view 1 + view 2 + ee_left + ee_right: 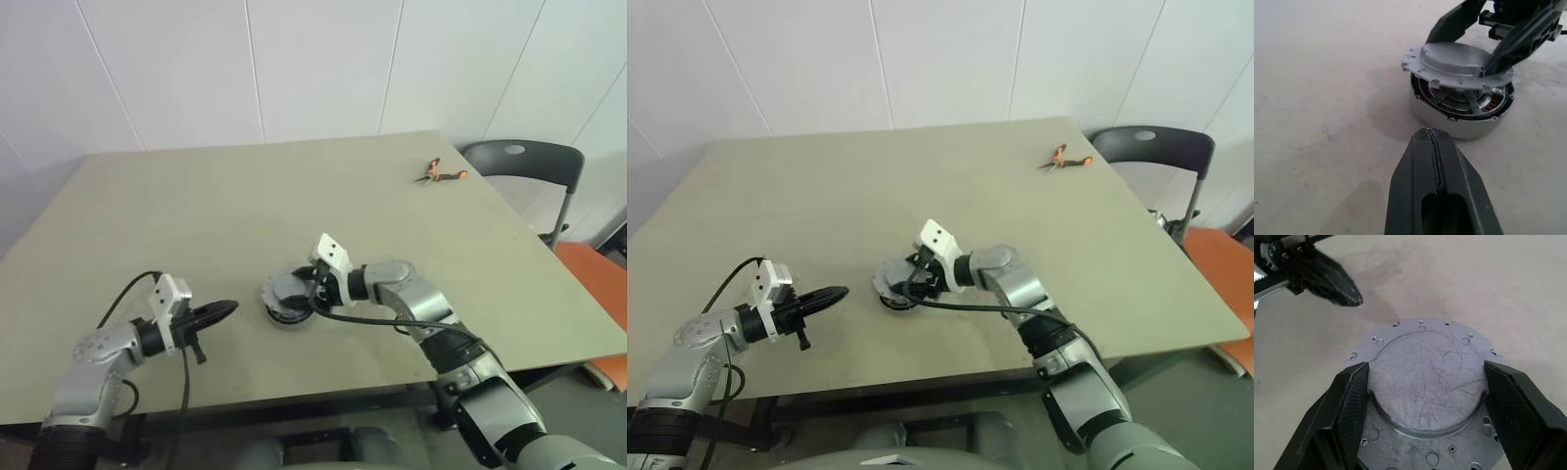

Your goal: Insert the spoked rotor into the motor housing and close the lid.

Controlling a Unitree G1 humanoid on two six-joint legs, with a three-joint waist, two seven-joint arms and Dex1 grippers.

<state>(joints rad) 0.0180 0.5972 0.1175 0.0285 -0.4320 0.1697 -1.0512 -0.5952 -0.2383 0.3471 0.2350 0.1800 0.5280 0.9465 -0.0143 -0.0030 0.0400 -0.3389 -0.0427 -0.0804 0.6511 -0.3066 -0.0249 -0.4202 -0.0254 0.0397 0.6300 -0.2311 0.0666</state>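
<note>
The motor housing (1449,121), a squat silver puck with copper windings, stands on the table near its front edge. Inside it lies the spoked rotor (1470,101), its black ring and silver spokes showing under the lid. The grey lid (1420,329) hangs tilted just above the housing's top, with a gap showing on the near side. My right gripper (1426,374) is shut on the lid's raised round centre, one finger on each side. My left gripper (227,308) is shut and empty, a short way to the left of the housing and pointing at it.
An orange-handled tool (439,174) lies at the table's far right. A dark chair (524,162) stands past the right edge, with an orange object (598,284) beside it. The table's front edge (294,399) is close in front of the housing.
</note>
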